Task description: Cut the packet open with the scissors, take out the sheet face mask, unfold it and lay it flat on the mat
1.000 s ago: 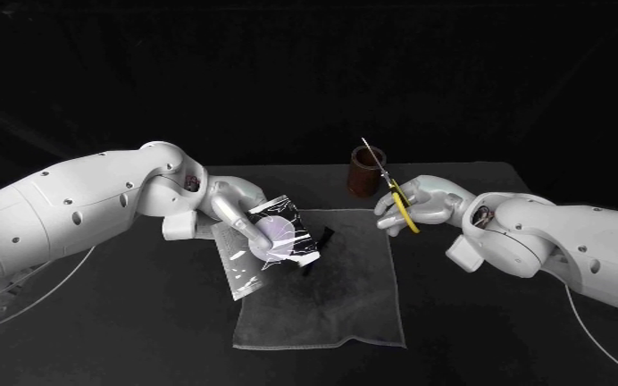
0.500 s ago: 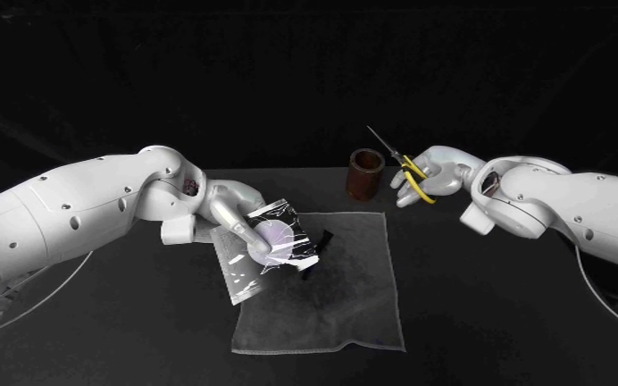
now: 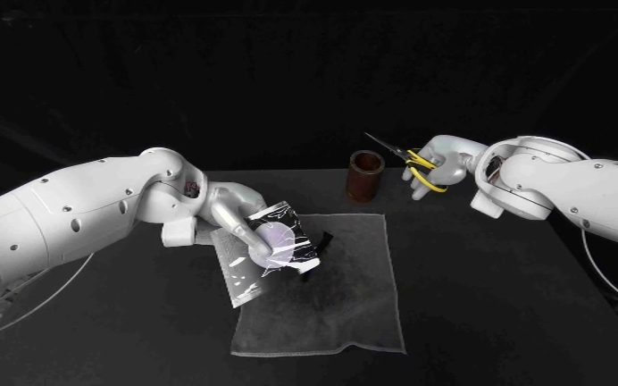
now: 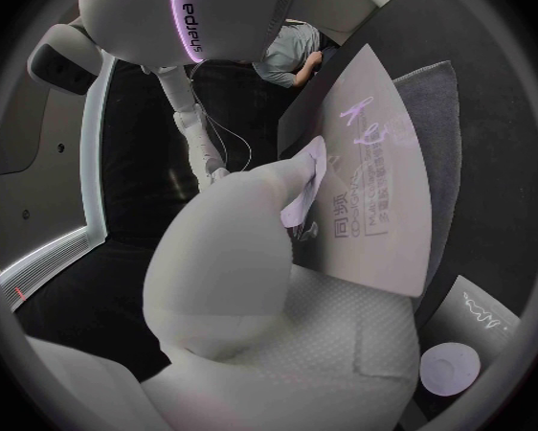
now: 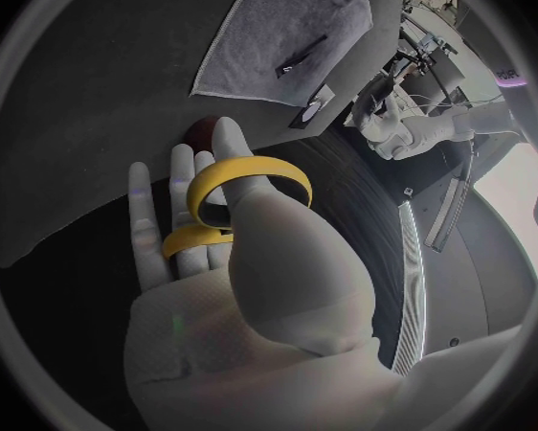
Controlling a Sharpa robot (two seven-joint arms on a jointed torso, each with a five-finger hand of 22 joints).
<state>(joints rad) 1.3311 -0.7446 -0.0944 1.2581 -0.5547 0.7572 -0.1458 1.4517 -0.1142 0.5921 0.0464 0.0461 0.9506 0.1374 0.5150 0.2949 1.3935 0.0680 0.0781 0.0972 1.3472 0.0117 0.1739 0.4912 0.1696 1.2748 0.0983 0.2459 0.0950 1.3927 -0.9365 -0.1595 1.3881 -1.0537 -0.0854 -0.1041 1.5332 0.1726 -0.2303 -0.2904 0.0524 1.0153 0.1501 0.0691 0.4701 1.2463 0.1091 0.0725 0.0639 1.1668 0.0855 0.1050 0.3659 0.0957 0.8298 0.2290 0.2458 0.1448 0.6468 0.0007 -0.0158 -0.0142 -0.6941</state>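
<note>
The left hand (image 3: 258, 230) grips the packet (image 3: 294, 230), tilted over the left edge of the mat (image 3: 335, 306). The right hand (image 3: 440, 164) grasps the scissors (image 3: 410, 161) by their yellow handles, aloft near the cup (image 3: 364, 178) on the worktop (image 3: 489, 297).

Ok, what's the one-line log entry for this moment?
left robot hand: holds packet over left edge of mat | right robot hand: holds scissors raised beside brown cup, apart from packet

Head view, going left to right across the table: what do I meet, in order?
The packet in the left hand → brown cup → scissors in the right hand. The mat is left out: it overlaps the packet.
</note>
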